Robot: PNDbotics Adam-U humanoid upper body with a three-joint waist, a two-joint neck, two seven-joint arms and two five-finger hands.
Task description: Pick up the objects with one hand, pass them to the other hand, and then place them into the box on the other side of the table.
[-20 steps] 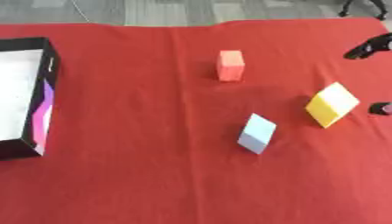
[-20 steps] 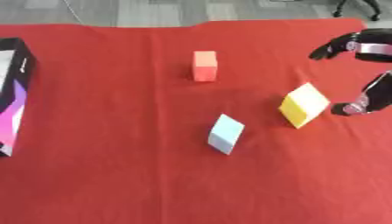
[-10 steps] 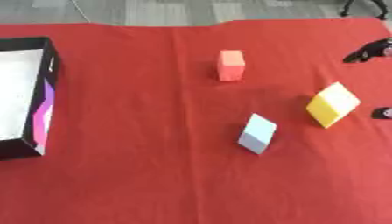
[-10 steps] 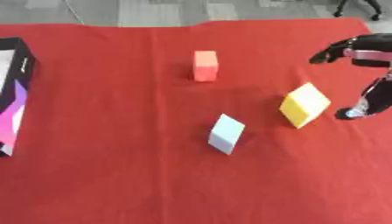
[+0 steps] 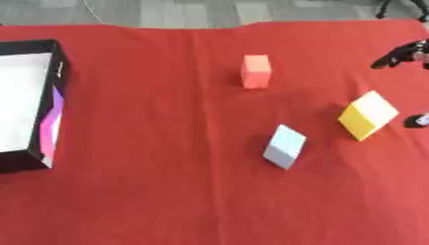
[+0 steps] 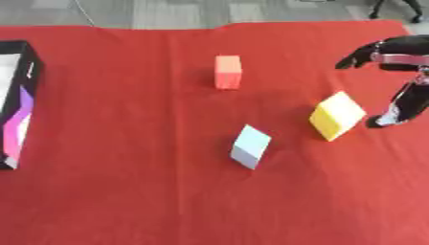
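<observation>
Three blocks lie on the red cloth: an orange-red block (image 6: 227, 71) toward the back, a yellow block (image 6: 337, 115) tilted on the right, and a pale blue block (image 6: 251, 146) nearer the front. My right hand (image 6: 400, 51) hovers at the right edge just beyond the yellow block. It is open, with one finger (image 6: 355, 56) stretched toward the back and another (image 6: 397, 108) reaching down beside the block without touching it. The black box (image 5: 52, 93) with a white inside sits at the far left. My left hand is out of sight.
Grey floor shows beyond the cloth's far edge (image 5: 209, 14). A wide stretch of bare red cloth (image 5: 159, 119) separates the box from the blocks.
My right hand has shifted a little lower beside the yellow block. The blocks and the box have not moved.
</observation>
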